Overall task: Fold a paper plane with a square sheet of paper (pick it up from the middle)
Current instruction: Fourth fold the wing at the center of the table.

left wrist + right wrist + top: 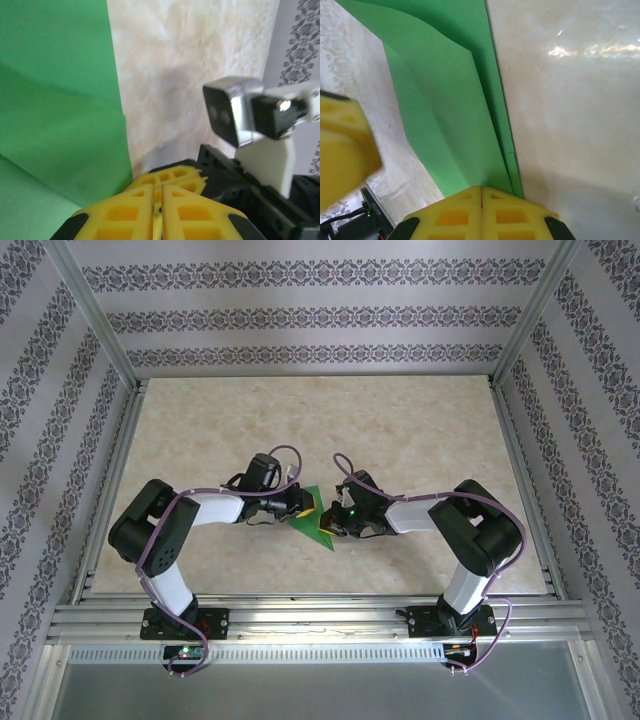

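Marbled tabletop (pixel 420 430), centre: square sheet of paper (pixel 318 515) lies part-folded, right fingers (pixel 512 215) closed, apparently pinching its layered edge, left fingers (pixel 120 212) slightly open just beside it; recommend aligning edges and pressing the crease without dragging.

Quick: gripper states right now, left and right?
Left gripper: slightly open; whether it pinches the green sheet cannot be told.
Right gripper: closed on the green sheet.

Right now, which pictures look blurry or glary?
Right wrist view: white glare on the glossy beige table, thin bright green paper sheet crisp. Left wrist view: the silver-faced camera block looks soft and blurred. Top external view: even light, sharp.
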